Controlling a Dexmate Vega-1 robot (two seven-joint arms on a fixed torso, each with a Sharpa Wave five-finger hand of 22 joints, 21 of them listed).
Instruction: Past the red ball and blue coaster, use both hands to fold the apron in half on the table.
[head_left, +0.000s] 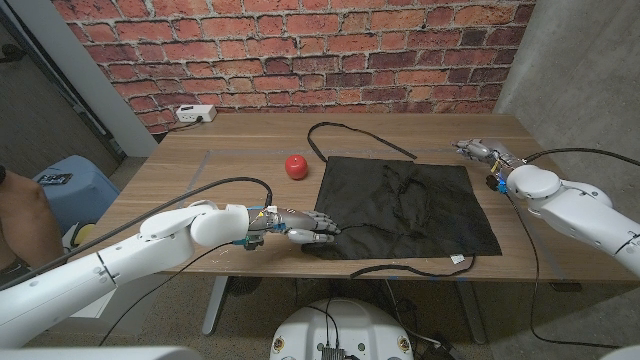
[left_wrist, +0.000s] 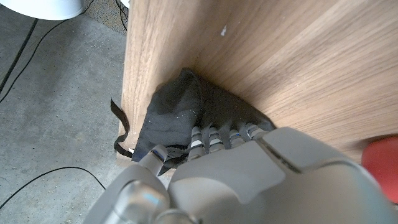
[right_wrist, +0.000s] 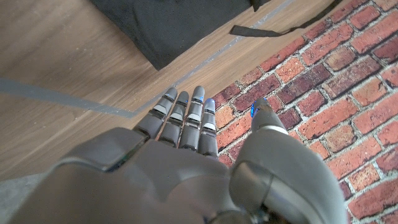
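The black apron (head_left: 408, 207) lies flat mid-table, its 7 o'clock corner bunched up under the left hand (head_left: 300, 226), the right hand (head_left: 478, 150) hangs open at 1 o'clock, and the red ball (head_left: 295, 166) sits at 10 o'clock.

In the left wrist view the left hand (left_wrist: 249, 180) covers the near corner of the apron (left_wrist: 177, 112), so whether its fingers (left_wrist: 214, 138) pinch the cloth cannot be told. The red ball (left_wrist: 382, 165) is cut off at that picture's edge. In the head view the right hand (head_left: 480, 151) is too small to read. A person's arm (head_left: 20, 225) is cropped at the edge.
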